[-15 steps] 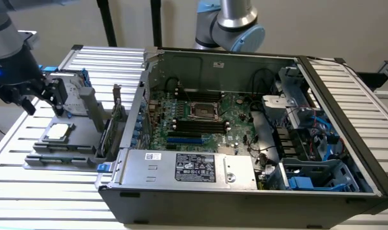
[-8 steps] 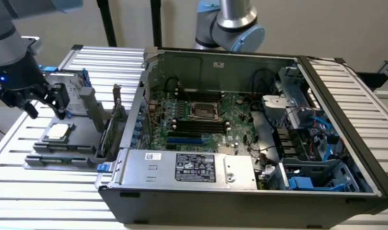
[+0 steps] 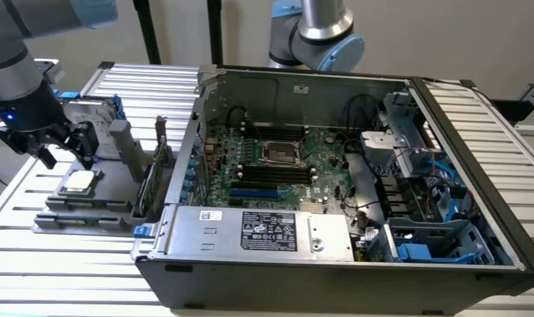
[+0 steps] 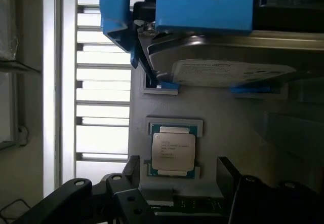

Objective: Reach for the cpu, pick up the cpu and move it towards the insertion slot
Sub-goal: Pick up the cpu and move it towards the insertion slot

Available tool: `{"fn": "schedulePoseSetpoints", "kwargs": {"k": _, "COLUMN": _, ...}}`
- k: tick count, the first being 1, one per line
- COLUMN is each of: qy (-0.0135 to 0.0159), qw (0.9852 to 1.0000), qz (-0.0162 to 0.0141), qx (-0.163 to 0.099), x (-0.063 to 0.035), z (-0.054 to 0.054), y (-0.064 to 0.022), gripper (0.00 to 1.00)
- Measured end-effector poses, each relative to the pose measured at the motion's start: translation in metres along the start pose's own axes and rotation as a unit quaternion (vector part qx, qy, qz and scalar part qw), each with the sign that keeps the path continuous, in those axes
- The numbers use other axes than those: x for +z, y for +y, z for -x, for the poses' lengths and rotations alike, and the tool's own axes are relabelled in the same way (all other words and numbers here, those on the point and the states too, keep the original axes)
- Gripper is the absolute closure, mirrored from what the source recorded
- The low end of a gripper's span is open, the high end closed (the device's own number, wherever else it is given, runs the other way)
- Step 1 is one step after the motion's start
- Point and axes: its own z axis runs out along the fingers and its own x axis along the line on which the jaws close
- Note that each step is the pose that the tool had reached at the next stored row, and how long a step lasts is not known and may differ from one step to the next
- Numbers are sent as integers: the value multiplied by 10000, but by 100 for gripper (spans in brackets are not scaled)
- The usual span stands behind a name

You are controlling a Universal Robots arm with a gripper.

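Jaws stand open just above the cpu (image 3: 79, 181) at middle left, reach nearly done, nothing gripped, slot (image 3: 282, 150) well apart.

1. We cannot read the print on the cpu (image 4: 173, 151) lid: too small.
2. Beyond the cpu, the hard drive (image 4: 228, 72) label is blurred; its blue frame (image 4: 202, 3) runs off the edge.
3. Either side of the cpu, the gripper (image 4: 177, 163) fingers are cut off by the edge.
4. In the exterior view, the arm (image 3: 20, 39) above the cpu is cut by the frame, and the gripper half-hides the hard drive.
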Motion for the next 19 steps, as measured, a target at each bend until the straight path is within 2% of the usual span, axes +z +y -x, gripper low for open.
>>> {"fn": "schedulePoseSetpoints", "kwargs": {"k": 19, "qy": 1, "qw": 10000, "qz": 0, "qx": 33, "x": 337, "z": -7, "y": -14, "gripper": 29}}
